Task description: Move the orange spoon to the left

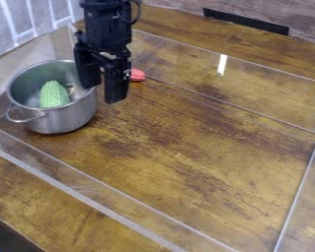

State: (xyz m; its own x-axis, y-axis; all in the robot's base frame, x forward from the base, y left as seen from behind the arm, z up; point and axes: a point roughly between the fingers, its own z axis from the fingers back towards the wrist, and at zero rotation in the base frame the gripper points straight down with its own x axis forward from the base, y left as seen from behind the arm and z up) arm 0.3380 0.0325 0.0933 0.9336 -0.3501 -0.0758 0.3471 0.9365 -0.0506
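Note:
The black gripper (102, 94) hangs from its arm over the wooden table, between the steel pot and the orange spoon (135, 75). Its two fingers (117, 89) point down with a gap between them, open and holding nothing. Only a small red-orange end of the spoon shows, lying on the wood just right of the gripper; the gripper hides the rest. Whether the fingers touch the spoon cannot be told.
A steel pot (29, 116) with a green bumpy vegetable (52, 94) inside stands at the left, close beside the gripper. Clear acrylic walls (68, 187) border the wooden table (200, 148) at the front and left.

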